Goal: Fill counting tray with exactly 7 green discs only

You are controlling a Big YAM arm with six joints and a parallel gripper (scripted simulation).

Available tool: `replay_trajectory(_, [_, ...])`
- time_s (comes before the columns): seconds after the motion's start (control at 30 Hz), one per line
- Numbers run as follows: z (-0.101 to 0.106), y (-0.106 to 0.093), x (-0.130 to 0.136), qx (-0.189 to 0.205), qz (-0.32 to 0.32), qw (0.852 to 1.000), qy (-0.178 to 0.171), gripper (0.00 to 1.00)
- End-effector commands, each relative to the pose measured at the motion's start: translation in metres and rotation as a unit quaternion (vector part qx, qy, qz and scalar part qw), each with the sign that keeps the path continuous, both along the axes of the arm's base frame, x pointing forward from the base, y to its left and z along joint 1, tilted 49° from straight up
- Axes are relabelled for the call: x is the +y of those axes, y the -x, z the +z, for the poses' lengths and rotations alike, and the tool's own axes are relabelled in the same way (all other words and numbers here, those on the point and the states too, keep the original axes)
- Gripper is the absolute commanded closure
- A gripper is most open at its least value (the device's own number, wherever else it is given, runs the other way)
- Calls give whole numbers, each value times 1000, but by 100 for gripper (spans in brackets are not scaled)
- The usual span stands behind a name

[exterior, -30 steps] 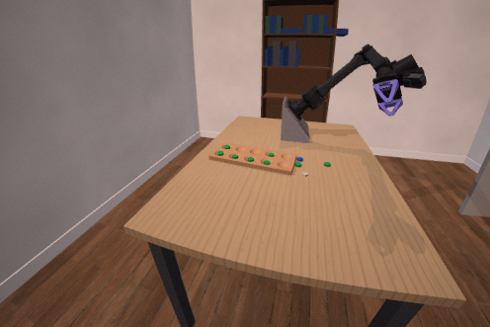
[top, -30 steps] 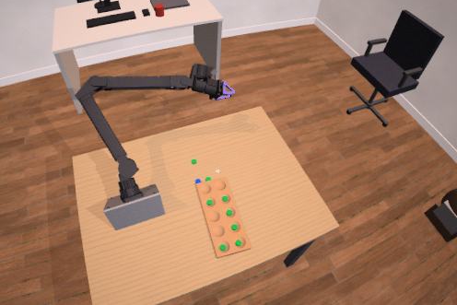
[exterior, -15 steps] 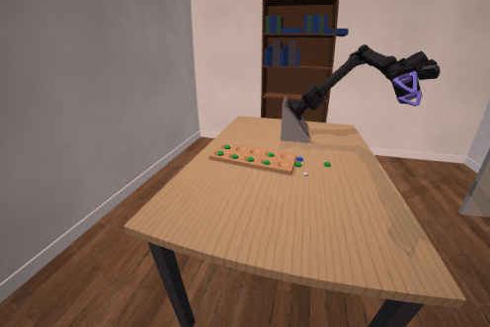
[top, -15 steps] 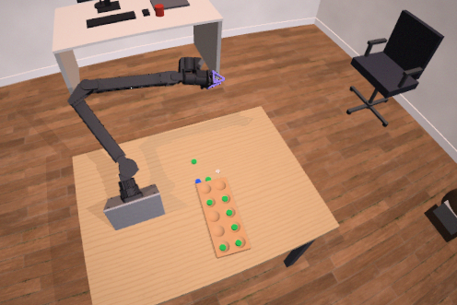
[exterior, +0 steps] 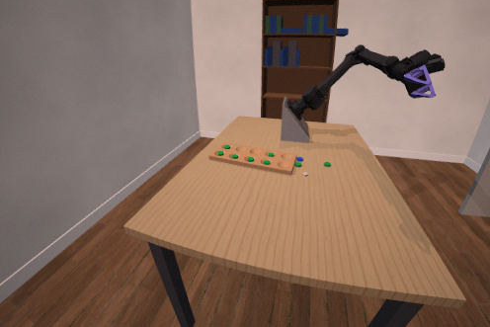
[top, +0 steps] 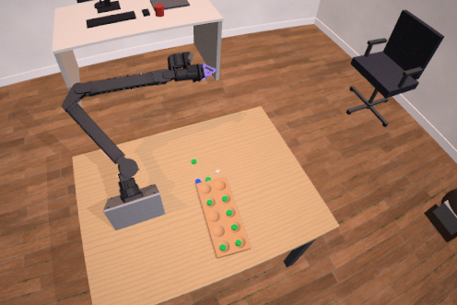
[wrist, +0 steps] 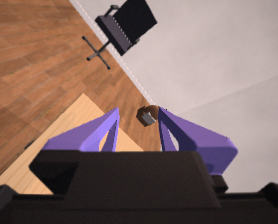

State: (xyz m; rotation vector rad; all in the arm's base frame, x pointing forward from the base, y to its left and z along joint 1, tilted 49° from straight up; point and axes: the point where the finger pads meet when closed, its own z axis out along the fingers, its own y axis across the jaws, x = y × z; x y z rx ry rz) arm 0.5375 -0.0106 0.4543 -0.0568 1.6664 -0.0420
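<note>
The wooden counting tray (top: 231, 252) (exterior: 247, 166) lies flat on the table's right half and holds several green discs, such as one green disc (top: 209, 202) (exterior: 250, 159), with some pockets empty. A loose green disc (top: 193, 161) (exterior: 327, 164) lies beyond the tray's far end. Another green disc (top: 208, 179) (exterior: 297, 164), a blue disc (top: 198, 181) (exterior: 299, 159) and a small white piece (top: 217, 171) (exterior: 304, 174) lie close to that end. My gripper (top: 209, 72) (exterior: 422, 84) (wrist: 138, 112) is half open and empty, high in the air beyond the table's far edge.
The arm's grey base (top: 134, 210) (exterior: 294, 123) stands on the table (top: 138, 261) (exterior: 296, 230) left of the tray. A desk (top: 134, 26), an office chair (top: 392, 67) (wrist: 122, 25) and a bookshelf (exterior: 298, 57) stand off the table.
</note>
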Motion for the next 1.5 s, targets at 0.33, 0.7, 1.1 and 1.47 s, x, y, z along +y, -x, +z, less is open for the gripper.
replay_trajectory(0.33, [-4,9,3,11,0,995,-96,56])
replay_trajectory(0.7, [44,15,11,-35,11,995,-95,56])
replay_trajectory(1.1, [-34,6,6,56,8,988,-144,56])
replay_trajectory(1.47, [-2,10,16,24,21,990,-139,56])
